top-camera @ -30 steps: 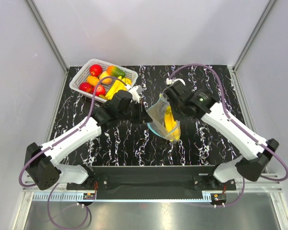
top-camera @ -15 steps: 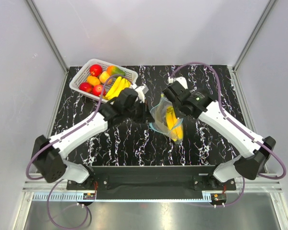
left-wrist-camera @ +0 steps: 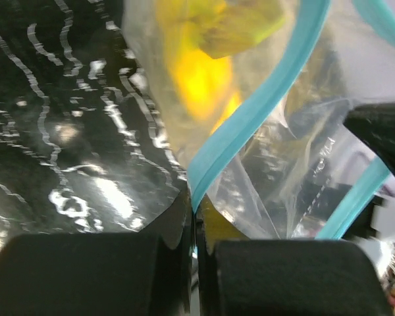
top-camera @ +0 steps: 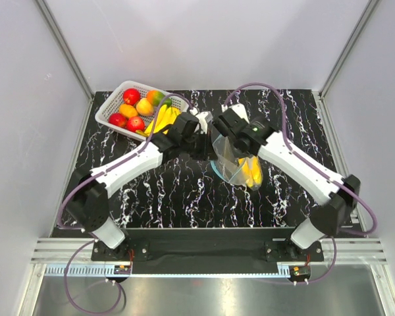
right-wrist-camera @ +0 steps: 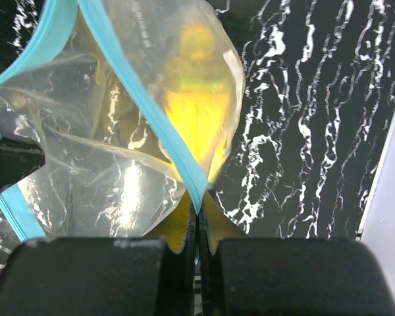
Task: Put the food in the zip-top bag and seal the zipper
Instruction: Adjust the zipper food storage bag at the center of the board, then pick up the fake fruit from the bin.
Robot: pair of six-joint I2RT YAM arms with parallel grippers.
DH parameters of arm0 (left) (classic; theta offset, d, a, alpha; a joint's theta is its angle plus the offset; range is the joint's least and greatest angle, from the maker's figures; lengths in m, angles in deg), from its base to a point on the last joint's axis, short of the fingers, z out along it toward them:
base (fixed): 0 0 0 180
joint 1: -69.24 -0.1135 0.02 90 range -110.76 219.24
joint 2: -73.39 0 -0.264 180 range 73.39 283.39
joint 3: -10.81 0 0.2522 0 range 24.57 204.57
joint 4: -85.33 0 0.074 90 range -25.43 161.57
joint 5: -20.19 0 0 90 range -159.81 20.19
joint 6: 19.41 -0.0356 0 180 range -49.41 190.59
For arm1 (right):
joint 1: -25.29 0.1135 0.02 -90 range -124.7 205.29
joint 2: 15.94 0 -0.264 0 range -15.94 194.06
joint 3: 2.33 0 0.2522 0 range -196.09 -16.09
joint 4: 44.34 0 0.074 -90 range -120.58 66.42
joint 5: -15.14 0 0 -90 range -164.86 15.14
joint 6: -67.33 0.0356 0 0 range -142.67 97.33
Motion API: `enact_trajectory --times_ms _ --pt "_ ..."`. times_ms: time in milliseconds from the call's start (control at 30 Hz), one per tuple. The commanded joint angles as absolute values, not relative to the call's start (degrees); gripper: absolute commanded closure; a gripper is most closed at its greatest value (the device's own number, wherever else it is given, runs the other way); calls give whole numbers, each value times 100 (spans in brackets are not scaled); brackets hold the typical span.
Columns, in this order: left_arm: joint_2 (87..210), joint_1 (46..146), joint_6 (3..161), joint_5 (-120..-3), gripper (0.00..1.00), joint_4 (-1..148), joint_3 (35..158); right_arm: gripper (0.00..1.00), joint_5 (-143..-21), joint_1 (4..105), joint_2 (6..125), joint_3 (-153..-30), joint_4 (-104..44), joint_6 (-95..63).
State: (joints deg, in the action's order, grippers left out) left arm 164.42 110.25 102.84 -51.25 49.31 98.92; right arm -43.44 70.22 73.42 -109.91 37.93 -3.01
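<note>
Where the arms meet: one bag (top-camera: 232, 163), clear and crinkled, held up over the table (top-camera: 184, 197) between two grippers; whether its bottom touches the top cannot be told.
Left gripper (left-wrist-camera: 193, 227): fingers pressed together, pinching the zipper (left-wrist-camera: 250, 118) partway along one side of the mouth.
Right gripper (right-wrist-camera: 197, 224): fingers pressed together, pinching the teal strip partway along the opposite side.
Zipper: its two halves bow apart in both wrist views, so the mouth gapes, unsealed.
Food in bag: one banana bunch (top-camera: 251, 172), showing as a yellow blur through the plastic.
Basket (top-camera: 109, 108): one, white lattice, at the far left corner, apart from the bag.
Food in basket: three red apples (top-camera: 131, 96), two orange round fruits (top-camera: 144, 106), one mango (top-camera: 157, 98), and bananas (top-camera: 161, 120) at the near end, their number too tangled to count.
Arms: two, white and black, both reaching inward to mid-table.
</note>
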Motion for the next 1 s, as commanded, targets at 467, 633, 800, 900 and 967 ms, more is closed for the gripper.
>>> enact_trajectory --times_ms 467,633,800,900,967 --pt "14223 10265 9827 -8203 1 4730 8927 100 -4594 6986 7722 -11233 3015 -561" --pt "14642 9245 10239 -8430 1 4494 9478 100 -4691 6986 7617 -11224 2989 -641" --pt "15922 8482 10669 -8599 1 4520 10409 100 -4822 6986 7529 -11224 2997 -711" --pt "16469 8191 10899 -8267 1 4835 10692 100 -4858 6977 7538 -11207 3006 -729" --pt "16970 8076 11162 -8081 1 5169 10937 100 -4901 6986 7529 -11180 2997 -737"
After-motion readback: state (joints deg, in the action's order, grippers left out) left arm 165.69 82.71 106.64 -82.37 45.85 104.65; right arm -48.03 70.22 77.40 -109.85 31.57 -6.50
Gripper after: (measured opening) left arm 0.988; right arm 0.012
